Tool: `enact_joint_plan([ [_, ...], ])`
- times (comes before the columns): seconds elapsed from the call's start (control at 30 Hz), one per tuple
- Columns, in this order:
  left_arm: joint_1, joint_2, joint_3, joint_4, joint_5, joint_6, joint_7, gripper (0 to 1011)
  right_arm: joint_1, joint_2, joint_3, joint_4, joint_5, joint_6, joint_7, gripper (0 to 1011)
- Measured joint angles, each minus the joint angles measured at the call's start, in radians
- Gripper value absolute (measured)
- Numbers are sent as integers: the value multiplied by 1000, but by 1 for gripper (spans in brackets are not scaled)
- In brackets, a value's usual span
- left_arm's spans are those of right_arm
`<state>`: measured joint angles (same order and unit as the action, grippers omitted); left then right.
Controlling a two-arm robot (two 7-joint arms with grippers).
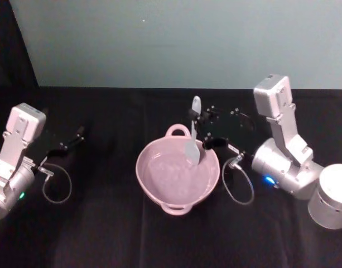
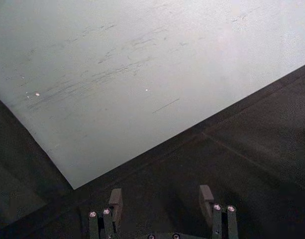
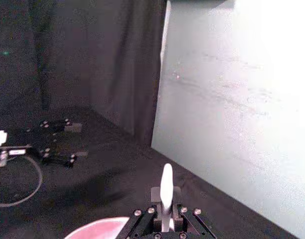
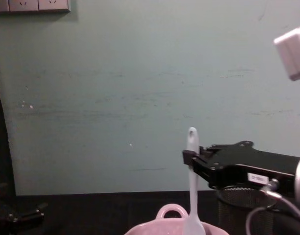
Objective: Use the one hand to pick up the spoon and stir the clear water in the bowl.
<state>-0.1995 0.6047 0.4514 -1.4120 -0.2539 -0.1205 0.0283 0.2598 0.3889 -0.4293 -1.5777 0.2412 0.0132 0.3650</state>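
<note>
- Hand (image 1: 198,127) = R gripper: jaws clamped on spoon (image 1: 193,148) handle, approx mid-length; spoon near upright.
- Handle tip sticks up above hand; head hangs below it, inside bowl (image 1: 151,192).
- Bowl just below fingertips, on black table (image 1: 104,234).
- Left gripper (image 1: 78,134): idle, well apart beyond bowl, fingers spread.
</note>
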Motion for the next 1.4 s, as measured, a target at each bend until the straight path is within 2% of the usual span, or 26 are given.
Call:
enact_joint_plan([
  [0.2, 0, 0, 0, 0, 0, 0, 0, 1011, -64, 54, 33, -85, 54, 66, 61, 123],
  [0.3, 0, 0, 0, 0, 0, 0, 0, 1011, -85, 70, 39, -112, 82, 89, 83, 123],
  [0.4, 0, 0, 0, 0, 0, 0, 0, 1012, -112, 90, 37, -151, 130, 123, 111, 123],
  [0.43, 0, 0, 0, 0, 0, 0, 0, 1012, -112, 90, 37, -151, 130, 123, 111, 123],
  [0.6, 0, 0, 0, 0, 0, 0, 0, 1011, -124, 95, 17, -184, 188, 166, 129, 123],
  [0.7, 0, 0, 0, 0, 0, 0, 0, 1011, -117, 89, 4, -183, 194, 169, 130, 123],
  [0.8, 0, 0, 0, 0, 0, 0, 0, 1011, -94, 69, -24, -160, 193, 159, 125, 123],
  [0.87, 0, 0, 0, 0, 0, 0, 0, 1011, -87, 63, -30, -153, 192, 154, 122, 123],
  [1.03, 0, 0, 0, 0, 0, 0, 0, 1011, -31, 10, -67, -70, 153, 97, 85, 123],
  [1.23, 0, 0, 0, 0, 0, 0, 0, 1011, 13, -37, -77, 11, 101, 50, 47, 123],
  [1.4, 0, 0, 0, 0, 0, 0, 0, 1011, 39, -66, -64, 62, 50, 14, 10, 123],
])
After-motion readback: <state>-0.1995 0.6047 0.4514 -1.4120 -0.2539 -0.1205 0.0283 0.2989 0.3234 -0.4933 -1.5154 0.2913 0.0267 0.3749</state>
